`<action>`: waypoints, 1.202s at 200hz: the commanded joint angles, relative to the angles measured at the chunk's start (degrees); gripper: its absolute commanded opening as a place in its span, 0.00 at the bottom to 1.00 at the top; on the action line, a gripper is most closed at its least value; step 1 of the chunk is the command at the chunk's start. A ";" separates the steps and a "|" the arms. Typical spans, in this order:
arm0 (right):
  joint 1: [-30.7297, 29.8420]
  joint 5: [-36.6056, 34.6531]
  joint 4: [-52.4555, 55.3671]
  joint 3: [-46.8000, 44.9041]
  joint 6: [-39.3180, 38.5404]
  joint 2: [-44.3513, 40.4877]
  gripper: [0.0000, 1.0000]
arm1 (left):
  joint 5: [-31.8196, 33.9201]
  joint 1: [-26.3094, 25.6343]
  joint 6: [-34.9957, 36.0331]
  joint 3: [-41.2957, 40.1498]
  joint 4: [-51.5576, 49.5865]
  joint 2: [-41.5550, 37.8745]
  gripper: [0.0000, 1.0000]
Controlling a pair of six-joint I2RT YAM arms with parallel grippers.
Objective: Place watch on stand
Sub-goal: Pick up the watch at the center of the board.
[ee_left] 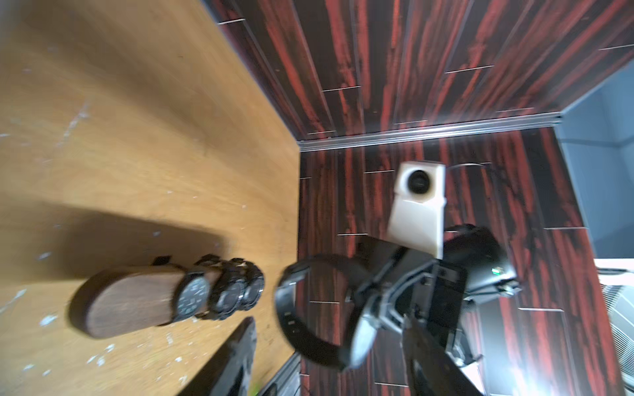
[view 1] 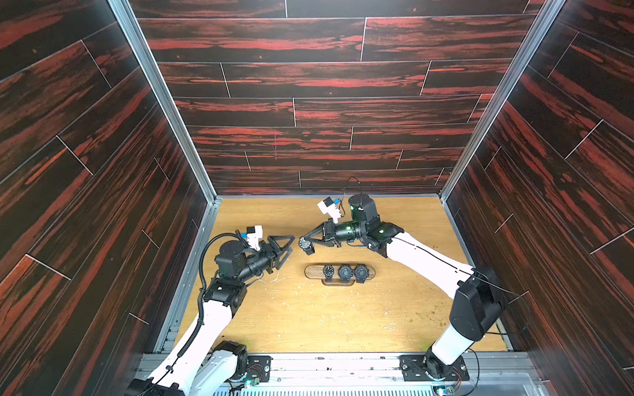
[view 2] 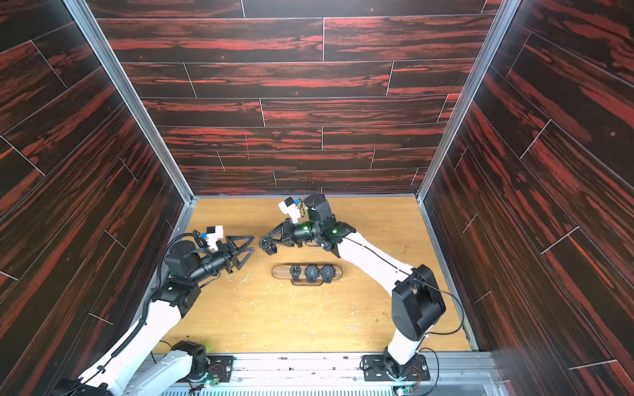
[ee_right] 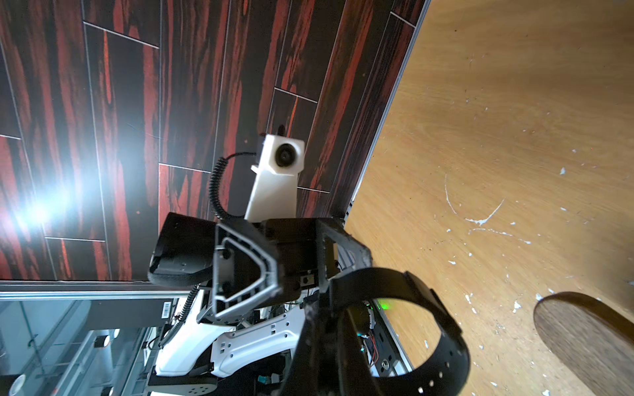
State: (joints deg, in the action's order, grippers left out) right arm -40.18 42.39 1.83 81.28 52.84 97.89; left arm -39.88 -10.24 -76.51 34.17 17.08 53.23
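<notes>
Now the right fingers [view 1: 312,232] are almost closed and pinch the watch [view 1: 304,244] by its closed strap, in the air above the surface [view 1: 343,319] near the bare end of the stand [view 1: 314,271], while the left fingers [ee_left: 236,363] stand wide and empty just beside it. Three watches [view 1: 344,272] already sit around the stand, so I judge that the carrying is partly done and sliding this one over the bare end remains. The stand's long axis runs side to side, bare end toward the left arm; the dial looks mostly upward, and the strap loop seems to open roughly along that axis.
</notes>
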 commanded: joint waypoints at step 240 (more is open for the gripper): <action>-2.56 5.03 -3.65 6.73 5.73 6.33 0.00 | -3.28 0.20 -3.11 -1.65 10.61 1.16 0.27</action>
State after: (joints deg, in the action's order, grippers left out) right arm -41.65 46.39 -1.43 85.62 58.96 102.45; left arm -42.04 -10.22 -79.99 30.98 26.13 53.74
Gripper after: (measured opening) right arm 0.099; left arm 0.272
